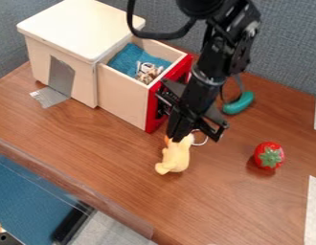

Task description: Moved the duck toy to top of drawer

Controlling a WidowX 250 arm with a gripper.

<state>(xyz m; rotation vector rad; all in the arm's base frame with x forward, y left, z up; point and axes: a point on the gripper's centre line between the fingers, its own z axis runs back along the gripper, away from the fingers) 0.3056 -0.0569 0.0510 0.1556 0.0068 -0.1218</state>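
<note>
On the wooden counter (109,143), just in front of the red-faced open drawer (125,98), the duck toy (176,157) is sitting below the black hand (180,136). You are looking at a small, smooth, pale yellow figure, its head pointing up toward the hand and its rounded body narrowing to a stubby end at the lower left. A bit of orange is showing at the left side of its head, and a thin, pale ring (205,142) is curving out just beside the head on the right.

Your hand is hanging down at a slant from the top edge, its lower end meeting the duck's head and covering part of it. How far open it is, you cannot tell from this angle, nor whether it is gripping the head or only touching it.

Behind and to the left, the pale wooden cabinet (64,31) is standing with its drawer pulled out, the drawer holding a blue cloth (129,58) and a brown-and-white item (148,72). To the right of the duck, a red toy with a green star-shaped top (269,155) is resting on the counter.
</note>
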